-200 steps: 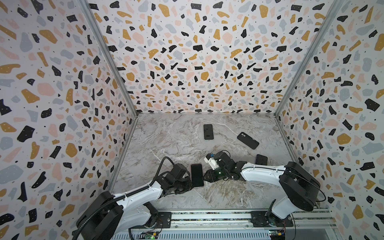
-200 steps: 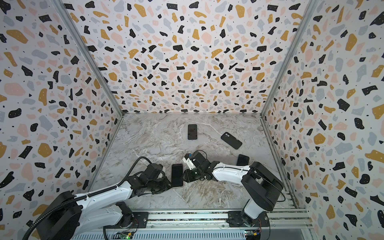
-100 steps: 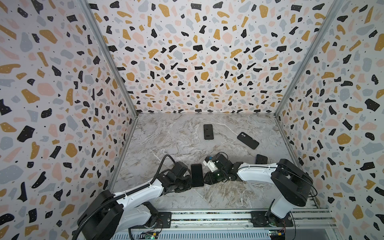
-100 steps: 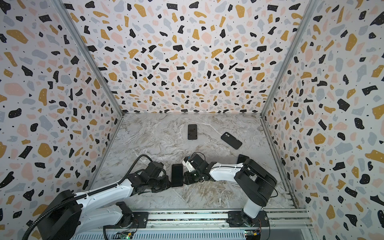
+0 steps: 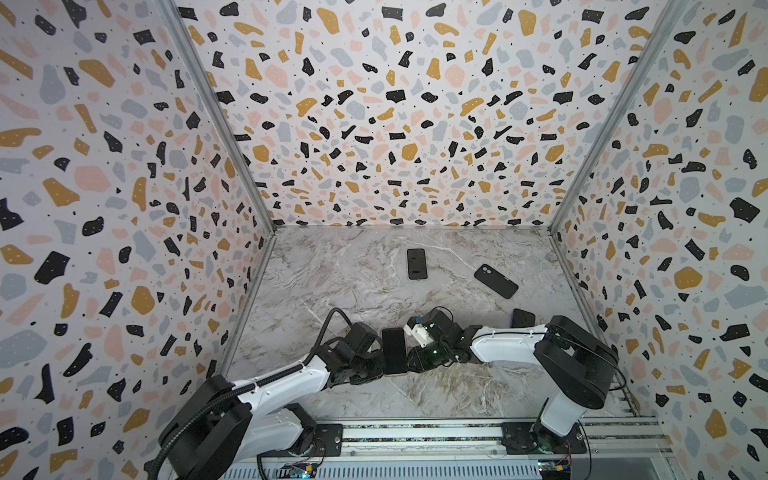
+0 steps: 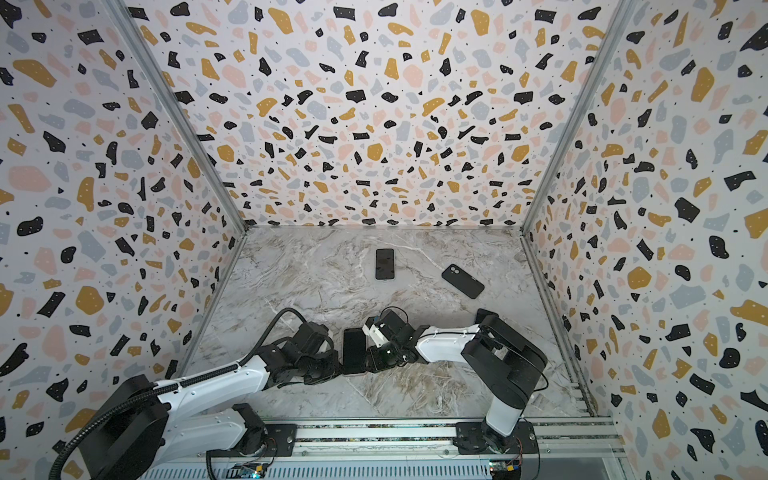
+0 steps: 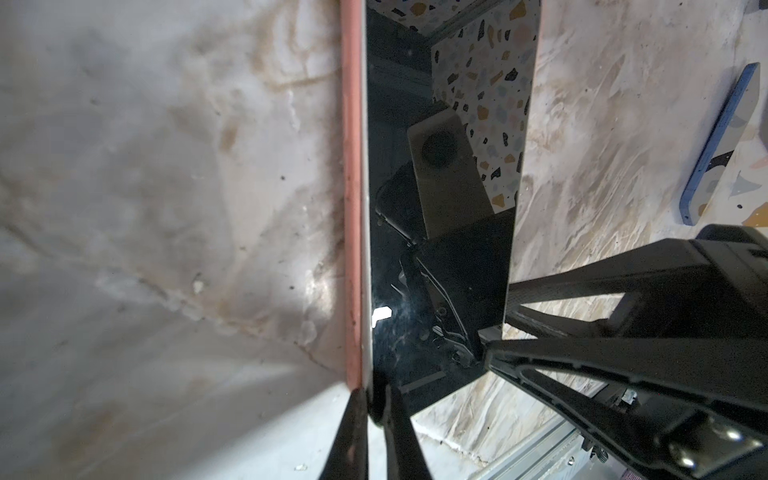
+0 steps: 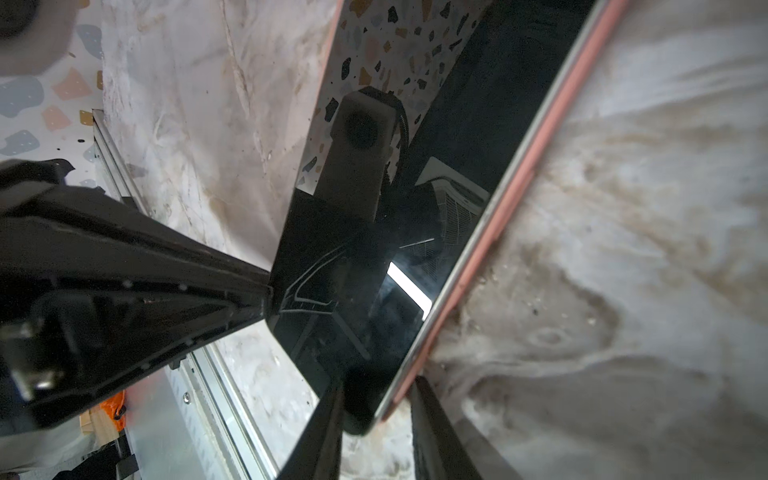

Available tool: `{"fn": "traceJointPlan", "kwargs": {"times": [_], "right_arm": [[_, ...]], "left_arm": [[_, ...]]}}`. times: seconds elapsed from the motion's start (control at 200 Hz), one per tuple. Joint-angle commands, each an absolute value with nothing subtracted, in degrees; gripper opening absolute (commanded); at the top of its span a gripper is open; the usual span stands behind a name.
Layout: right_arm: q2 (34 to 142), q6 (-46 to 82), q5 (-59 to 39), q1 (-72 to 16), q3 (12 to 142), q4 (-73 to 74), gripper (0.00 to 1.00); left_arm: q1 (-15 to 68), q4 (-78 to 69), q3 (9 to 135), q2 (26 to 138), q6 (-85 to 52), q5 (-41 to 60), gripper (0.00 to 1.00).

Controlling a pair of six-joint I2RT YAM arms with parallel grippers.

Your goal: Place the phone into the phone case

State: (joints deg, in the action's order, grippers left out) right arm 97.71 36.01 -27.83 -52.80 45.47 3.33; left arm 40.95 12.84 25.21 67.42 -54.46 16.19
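Closed down within the last second, the left gripper (image 7: 374, 395) now pinches the left edge of the phone (image 5: 394, 351), which lies between both grippers, and the right gripper (image 8: 376, 395) clasps its opposite corner. Only the wrist views show the pink case rim (image 7: 353, 187) along the phone's long edge, though whether the phone sits fully in it I cannot tell. Behind the phone lie a dark slab (image 5: 523, 318) half hidden by the right arm (image 5: 511, 345), then a black case (image 5: 496, 281), then a second phone (image 5: 417, 264).
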Motion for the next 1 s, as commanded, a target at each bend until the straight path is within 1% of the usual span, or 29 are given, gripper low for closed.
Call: {"fn": "traceJointPlan", "kwargs": {"times": [0.0, 0.305, 0.996], "right_arm": [[98.18, 36.09, -28.21, -53.2, 46.37, 2.69, 0.29], [98.63, 36.17, -28.39, -53.84, 46.49, 3.0, 0.29], [99.4, 35.95, -26.98, -56.3, 48.33, 1.85, 0.27]], "left_arm": [[41.4, 10.82, 25.14, 69.85, -53.15, 16.15, 0.07], [41.4, 9.07, 23.75, 72.02, -52.92, 16.3, 0.02], [41.41, 6.07, 22.55, 77.37, -51.78, 16.44, 0.0]]}}
